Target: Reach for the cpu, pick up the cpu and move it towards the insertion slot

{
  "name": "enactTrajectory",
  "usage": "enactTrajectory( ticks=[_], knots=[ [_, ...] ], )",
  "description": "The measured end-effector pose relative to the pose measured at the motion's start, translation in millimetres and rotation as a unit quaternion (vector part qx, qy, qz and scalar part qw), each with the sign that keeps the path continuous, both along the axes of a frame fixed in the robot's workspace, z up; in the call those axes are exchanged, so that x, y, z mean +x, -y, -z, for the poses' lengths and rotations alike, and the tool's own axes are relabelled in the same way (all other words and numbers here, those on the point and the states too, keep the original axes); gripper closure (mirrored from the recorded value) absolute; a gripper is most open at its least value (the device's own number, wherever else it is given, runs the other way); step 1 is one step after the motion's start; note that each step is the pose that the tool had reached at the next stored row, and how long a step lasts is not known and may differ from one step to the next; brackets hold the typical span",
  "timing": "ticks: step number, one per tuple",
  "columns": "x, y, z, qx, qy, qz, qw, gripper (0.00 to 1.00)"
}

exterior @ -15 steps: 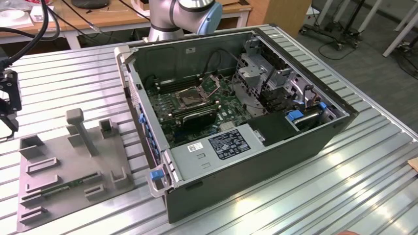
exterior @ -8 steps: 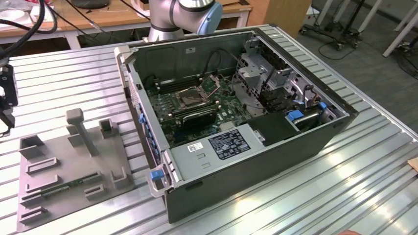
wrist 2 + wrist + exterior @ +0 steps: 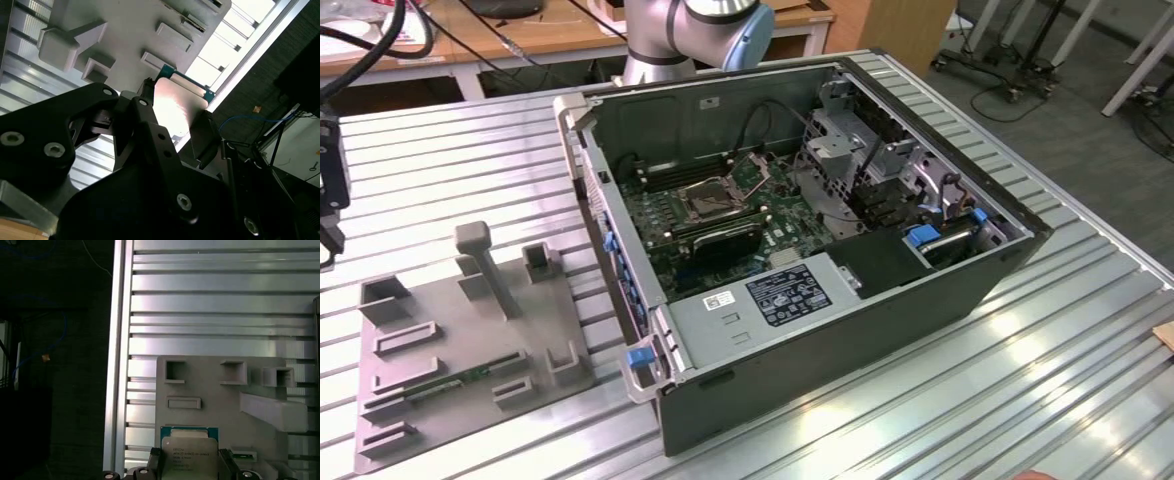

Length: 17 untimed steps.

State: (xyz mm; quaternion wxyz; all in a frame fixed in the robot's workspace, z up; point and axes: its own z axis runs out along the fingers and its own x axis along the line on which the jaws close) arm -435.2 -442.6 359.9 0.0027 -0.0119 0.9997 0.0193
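Note:
The cpu is a small square chip with a silver top and a green rim. It sits between my gripper's two black fingers, which are shut on its opposite edges. In the second wrist view the cpu shines between the fingers of the gripper, held above the grey tray. In the exterior view my gripper hangs at the far left edge, above the table and beyond the tray. The insertion slot, a silver-framed socket with a dark centre, lies on the motherboard inside the open computer case.
The grey tray carries raised posts and pockets, and a narrow green strip lies in one of them. The case's tall side walls ring the motherboard, with cables and drive cages on the exterior view's right. The slatted metal table drops off beside the tray.

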Motion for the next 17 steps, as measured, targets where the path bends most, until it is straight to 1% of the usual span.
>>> enactTrajectory(
  ticks=[4,17],
  knots=[
    [0.0,0.0,-2.2,0.0001,0.0001,0.000,1.00000,0.47],
    [0.9,0.0,-2.6,0.0000,0.0000,0.000,1.00000,0.47]
  ],
)
